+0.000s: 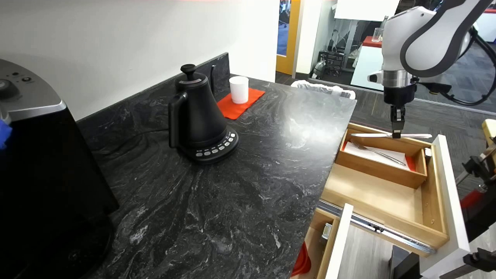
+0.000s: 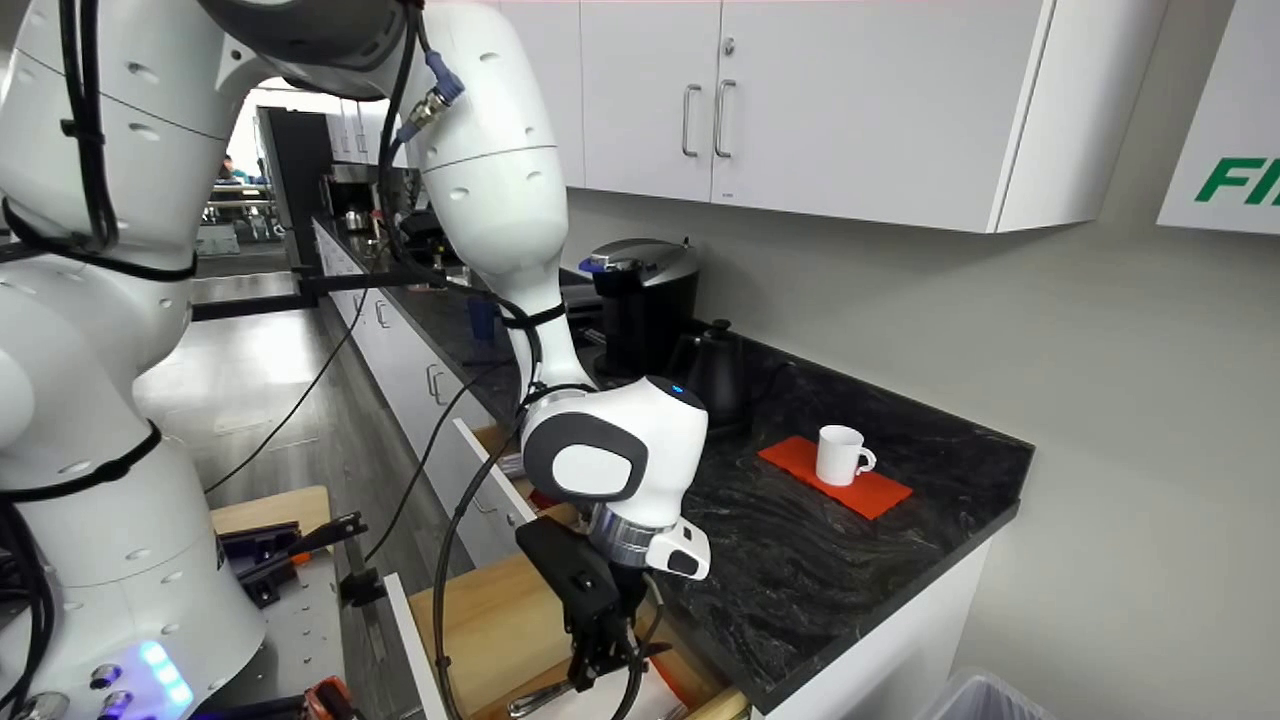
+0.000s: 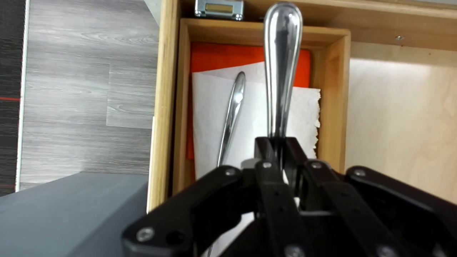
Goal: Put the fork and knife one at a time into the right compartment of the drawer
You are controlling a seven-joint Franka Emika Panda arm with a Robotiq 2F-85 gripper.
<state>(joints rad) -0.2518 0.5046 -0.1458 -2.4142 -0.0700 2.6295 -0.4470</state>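
The light-wood drawer [image 1: 374,190] is pulled open and shows in both exterior views [image 2: 490,630]. A smaller wooden compartment [image 3: 334,96] sits at one end, lined with red and white paper. A silver fork [image 1: 381,155] lies slanted on the white paper there; its handle shows in the wrist view [image 3: 232,110]. My gripper [image 3: 275,150] is shut on a silver knife [image 3: 284,60], which it holds roughly level above that compartment. In an exterior view, the knife [image 1: 416,136] reaches out on both sides of the gripper [image 1: 396,131]. The wrist view hides the blade behind the fingers.
The dark countertop edge [image 1: 329,178] runs beside the drawer. A black kettle [image 1: 203,116] and a white mug [image 1: 239,90] on a red napkin stand on the counter. A lower drawer [image 1: 341,248] is partly open. The drawer's white front panel [image 1: 451,193] stands at its outer side.
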